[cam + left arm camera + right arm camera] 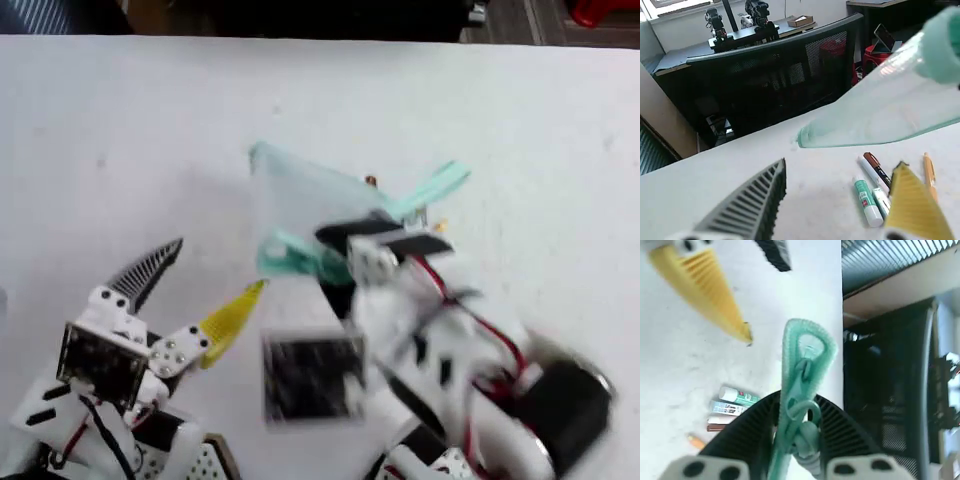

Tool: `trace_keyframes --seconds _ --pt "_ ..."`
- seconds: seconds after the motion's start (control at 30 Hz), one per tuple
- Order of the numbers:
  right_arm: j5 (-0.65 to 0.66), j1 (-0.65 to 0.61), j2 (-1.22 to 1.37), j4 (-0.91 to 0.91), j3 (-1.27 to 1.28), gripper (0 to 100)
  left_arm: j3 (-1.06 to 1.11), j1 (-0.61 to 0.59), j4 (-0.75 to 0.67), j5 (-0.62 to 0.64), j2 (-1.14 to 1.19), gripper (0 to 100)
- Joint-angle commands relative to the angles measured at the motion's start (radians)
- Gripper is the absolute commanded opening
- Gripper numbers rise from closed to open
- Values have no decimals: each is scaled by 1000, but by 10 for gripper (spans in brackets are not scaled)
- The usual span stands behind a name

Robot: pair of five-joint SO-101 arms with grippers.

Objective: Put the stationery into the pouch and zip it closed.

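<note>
A translucent teal pouch (300, 200) hangs tilted above the white table (120, 120). My right gripper (372, 248) is shut on the pouch's teal zip-pull strap (807, 347), which runs between its black fingers (752, 435). Under the raised pouch (890, 105) several stationery items lie side by side on the table: a brown marker (876, 170), a green-and-white glue stick (866, 201) and an orange pencil (928, 172). They also show as a cluster of stationery (732, 405). My left gripper (215, 268) stands open near the front left, its yellow finger (912, 205) beside the stationery.
A black mesh chair (790, 75) stands beyond the table's far edge. The right arm's body (470, 360) takes up the front right of the table. Bare tabletop lies to the left and at the back.
</note>
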Motion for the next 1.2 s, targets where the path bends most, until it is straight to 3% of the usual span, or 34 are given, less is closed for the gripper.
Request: trace_keyframes --seconds 0.0,0.23,0.4,0.67,0.8,1.0,1.17 --pt "83 -76 -105 22 52 16 -48 19 3 -63 10 343" --pt "161 -225 -91 22 118 16 -38 131 18 -167 13 340" --pt "232 -280 -25 22 118 16 61 162 -49 -192 10 339" --pt "290 -245 48 -65 117 16 224 165 -167 -184 8 339" --pt "290 -180 94 -90 121 16 221 179 -166 -92 8 339" --pt "288 -182 108 -90 118 16 218 349 -167 44 7 338" --pt "288 -185 33 -82 118 16 198 371 -167 80 7 308"
